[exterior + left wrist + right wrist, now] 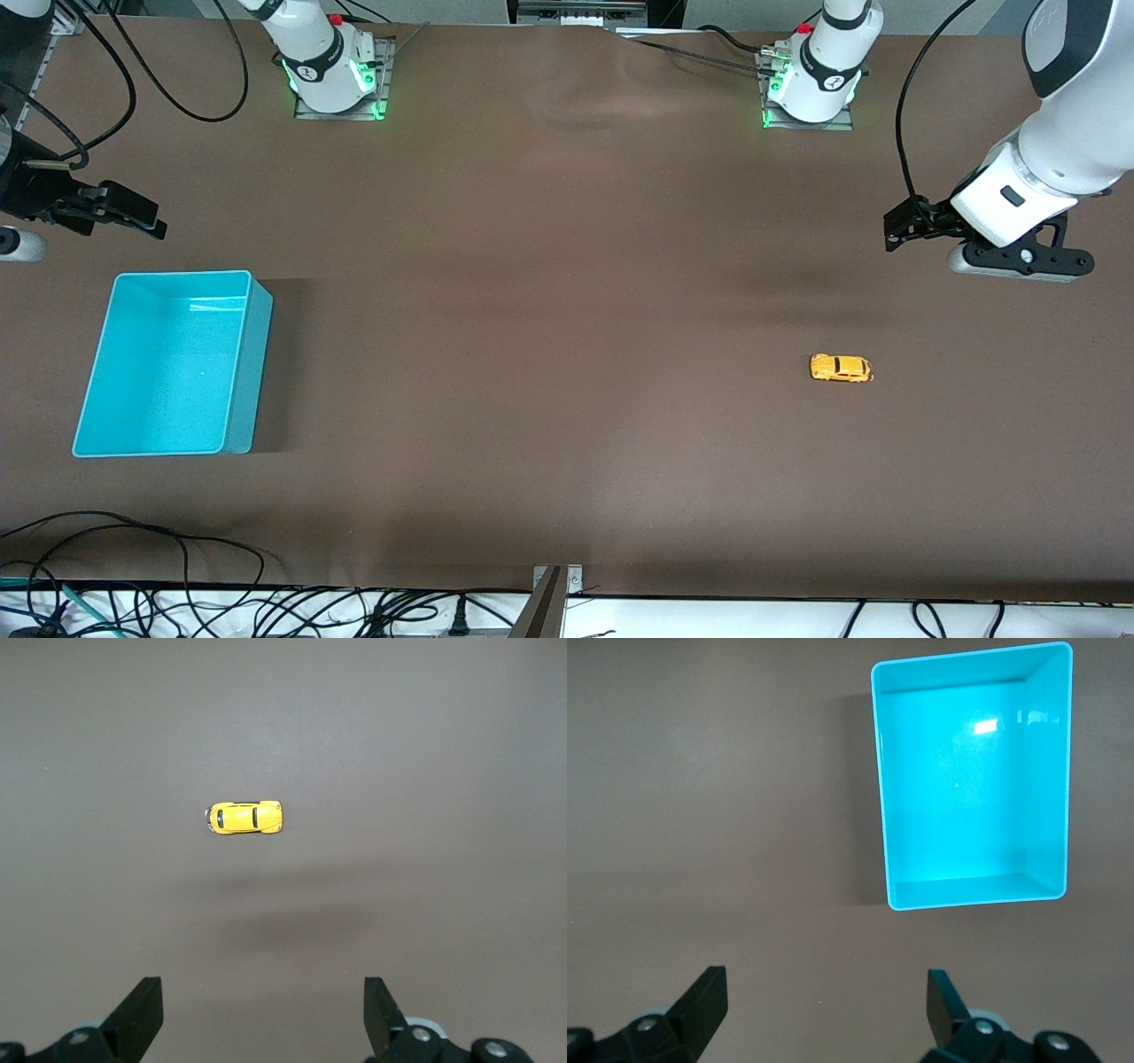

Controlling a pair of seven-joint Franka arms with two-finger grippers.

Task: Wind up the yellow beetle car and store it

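The yellow beetle car (841,369) stands on its wheels on the brown table toward the left arm's end; it also shows in the left wrist view (244,817). My left gripper (904,232) hangs open and empty above the table, apart from the car; its own view shows it too (263,1014). The turquoise bin (239,390) is empty, toward the right arm's end; it also shows in the right wrist view (886,850). My right gripper (133,217) is open and empty in the air beside the bin, and its own view shows it as well (827,1010).
Cables (133,567) lie along the table's front edge, with a small metal bracket (558,580) at its middle. The two arm bases (332,71) (811,84) stand at the table's back edge.
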